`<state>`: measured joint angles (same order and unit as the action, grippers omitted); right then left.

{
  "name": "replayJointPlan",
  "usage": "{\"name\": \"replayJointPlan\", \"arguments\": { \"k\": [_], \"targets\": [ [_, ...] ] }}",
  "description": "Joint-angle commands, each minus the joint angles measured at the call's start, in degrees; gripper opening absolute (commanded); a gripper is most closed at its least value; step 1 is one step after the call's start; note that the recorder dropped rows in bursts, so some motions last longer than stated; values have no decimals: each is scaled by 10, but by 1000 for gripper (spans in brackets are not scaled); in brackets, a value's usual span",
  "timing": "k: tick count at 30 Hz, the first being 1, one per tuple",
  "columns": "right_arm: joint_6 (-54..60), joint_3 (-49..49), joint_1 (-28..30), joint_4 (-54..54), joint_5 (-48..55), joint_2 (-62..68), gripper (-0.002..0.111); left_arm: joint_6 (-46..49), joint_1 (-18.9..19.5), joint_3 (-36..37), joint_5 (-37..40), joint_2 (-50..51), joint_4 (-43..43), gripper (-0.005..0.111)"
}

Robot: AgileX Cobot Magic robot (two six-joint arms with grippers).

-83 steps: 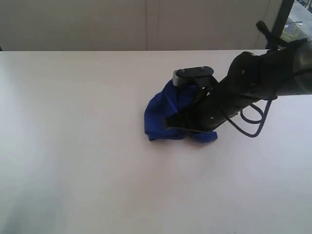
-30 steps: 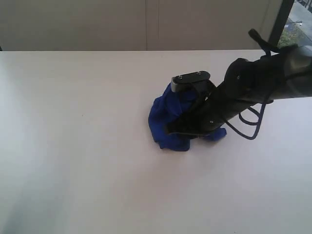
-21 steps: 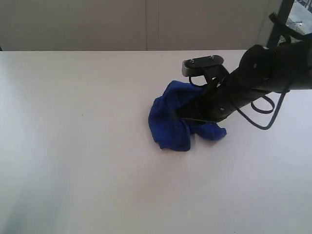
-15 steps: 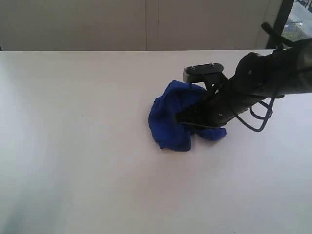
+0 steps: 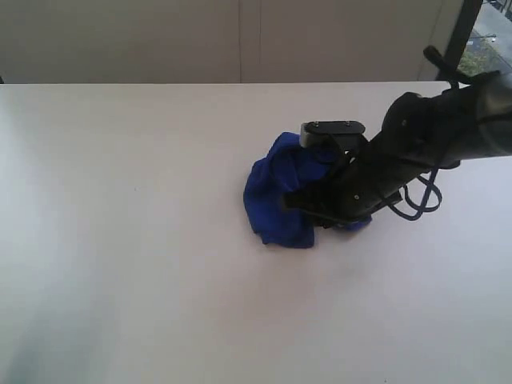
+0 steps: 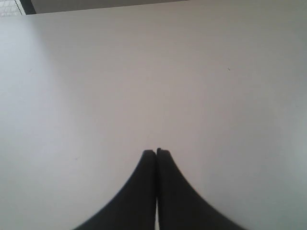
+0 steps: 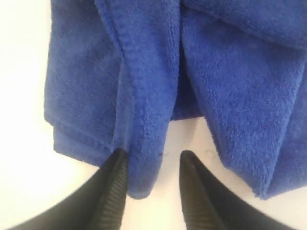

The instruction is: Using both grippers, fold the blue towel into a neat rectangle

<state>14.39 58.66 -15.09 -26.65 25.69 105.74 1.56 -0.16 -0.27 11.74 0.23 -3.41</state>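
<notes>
Blue towel: still bunched, right of tabletop centre. Right pincer: lowered again, spread astride a hem; regrasp likely. Left pincer: closed, empty.

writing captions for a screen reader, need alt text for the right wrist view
A crumpled blue towel fills most of the view on a white table. The right gripper has its two black fingers apart, astride a hemmed edge of the towel.
</notes>
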Motion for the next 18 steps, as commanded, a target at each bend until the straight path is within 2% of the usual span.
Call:
{"name": "replayJointPlan", "arguments": {
  "k": [1,11,18],
  "targets": [
    [0,1,2,-1,3,-8,35,0,1,3,-2,-2,-2,0],
    [9,1,2,2,-7,8,35,0,1,3,-2,-2,-2,0],
    [-33,1,10,94,-13,7,35,0,1,3,-2,-2,-2,0]
  ]
}}
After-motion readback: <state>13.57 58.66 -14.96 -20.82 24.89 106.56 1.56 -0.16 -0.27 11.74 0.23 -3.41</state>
